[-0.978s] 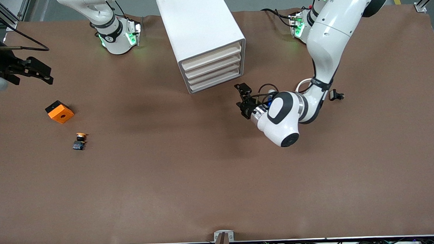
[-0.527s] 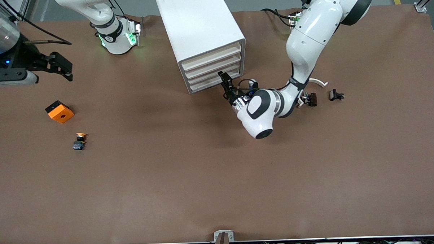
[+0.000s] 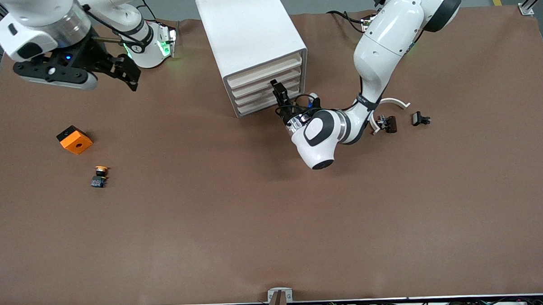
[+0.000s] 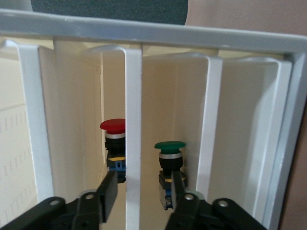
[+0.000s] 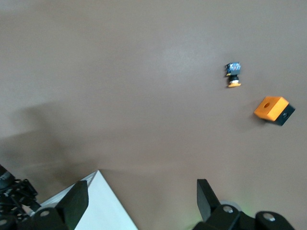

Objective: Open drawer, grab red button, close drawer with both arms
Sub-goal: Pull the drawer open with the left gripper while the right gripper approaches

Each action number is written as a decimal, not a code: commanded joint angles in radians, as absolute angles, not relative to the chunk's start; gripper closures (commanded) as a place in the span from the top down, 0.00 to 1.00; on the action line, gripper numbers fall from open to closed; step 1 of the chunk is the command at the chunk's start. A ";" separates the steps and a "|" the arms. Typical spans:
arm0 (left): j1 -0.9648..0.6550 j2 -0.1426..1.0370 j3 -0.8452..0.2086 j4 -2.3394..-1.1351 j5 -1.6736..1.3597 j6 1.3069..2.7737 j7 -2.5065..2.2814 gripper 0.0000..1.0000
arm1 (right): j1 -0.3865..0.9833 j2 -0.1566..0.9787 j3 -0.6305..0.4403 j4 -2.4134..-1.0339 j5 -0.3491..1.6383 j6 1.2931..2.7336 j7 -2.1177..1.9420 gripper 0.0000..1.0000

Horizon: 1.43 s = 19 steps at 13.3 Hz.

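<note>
While I watch, left gripper (image 3: pixel 276 90) has closed in on cabinet (image 3: pixel 254 44) front, open fingers (image 4: pixel 109 188) straddling drawer lip; nothing gripped. Red button (image 4: pixel 114 143) inside. Right gripper (image 3: pixel 124 72) open, empty, swung toward cabinet. Pull next.

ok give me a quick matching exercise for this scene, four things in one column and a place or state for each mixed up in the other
Things:
1. red-capped button
2. orange cube
3. left gripper
4. right gripper

Places or states:
A. open, up over the table near the right arm's base
B. inside the drawer unit, beside a green-capped button
C. open, at a drawer front
D. on the table, near the yellow-capped button

Pairs: 1-B, 2-D, 3-C, 4-A
</note>
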<state>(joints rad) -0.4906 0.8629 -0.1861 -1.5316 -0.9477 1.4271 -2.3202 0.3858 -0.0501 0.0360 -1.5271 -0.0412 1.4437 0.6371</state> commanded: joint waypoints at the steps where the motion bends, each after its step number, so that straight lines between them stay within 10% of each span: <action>1: -0.515 0.877 -0.181 -1.511 -0.974 1.408 -2.332 0.49 | 0.436 -0.040 0.029 -1.516 -0.035 1.437 0.779 1.00; 7: -0.522 0.879 -0.178 -1.506 -0.977 1.408 -2.336 0.00 | 0.508 0.018 0.028 -1.513 0.077 1.460 1.080 1.00; 19: -0.350 0.882 -0.157 -1.445 -0.988 1.446 -2.313 0.02 | 0.696 0.211 0.028 -1.505 0.097 1.594 1.600 1.00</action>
